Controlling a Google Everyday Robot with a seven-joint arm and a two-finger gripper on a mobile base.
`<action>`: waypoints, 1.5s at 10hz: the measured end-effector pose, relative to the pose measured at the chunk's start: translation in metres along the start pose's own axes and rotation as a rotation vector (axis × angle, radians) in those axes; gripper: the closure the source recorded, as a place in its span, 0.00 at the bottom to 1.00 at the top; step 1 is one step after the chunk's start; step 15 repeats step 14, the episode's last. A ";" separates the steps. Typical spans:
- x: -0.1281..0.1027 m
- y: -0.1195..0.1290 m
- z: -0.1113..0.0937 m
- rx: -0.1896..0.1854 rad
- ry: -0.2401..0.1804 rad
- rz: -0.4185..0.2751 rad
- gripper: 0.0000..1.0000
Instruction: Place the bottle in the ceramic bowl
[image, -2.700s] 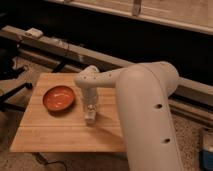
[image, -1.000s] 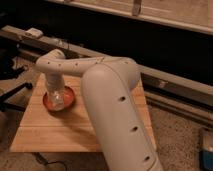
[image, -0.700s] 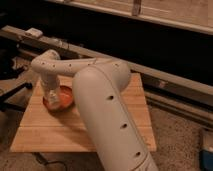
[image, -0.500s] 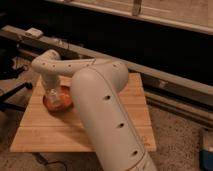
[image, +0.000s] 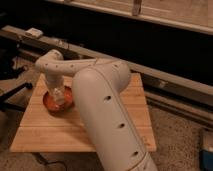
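Nearest my camera, the robot's thick white arm link (image: 112, 125) fills the foreground, rising from the lower right and sweeping left over the light wooden tabletop (image: 45, 132). Beyond it, the arm bends at a rounded white elbow (image: 50, 62) and drops to the gripper (image: 58, 96), which I see poised directly over the round shallow orange-red glossy ceramic bowl (image: 50, 104) at the table's left side. The small pale whitish bottle (image: 59, 96) sits at the gripper's tip, inside the bowl's outline; I cannot tell whether the claw grips it or how wide it stands. Farther back, a dark metal rail (image: 165, 82) runs diagonally behind the table, carrying a small pale box (image: 34, 33) at its left end.
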 end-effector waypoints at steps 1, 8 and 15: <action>-0.001 -0.006 -0.003 -0.009 -0.011 0.010 0.20; -0.003 -0.001 -0.024 -0.093 -0.050 0.001 0.20; -0.003 -0.001 -0.024 -0.094 -0.049 0.001 0.20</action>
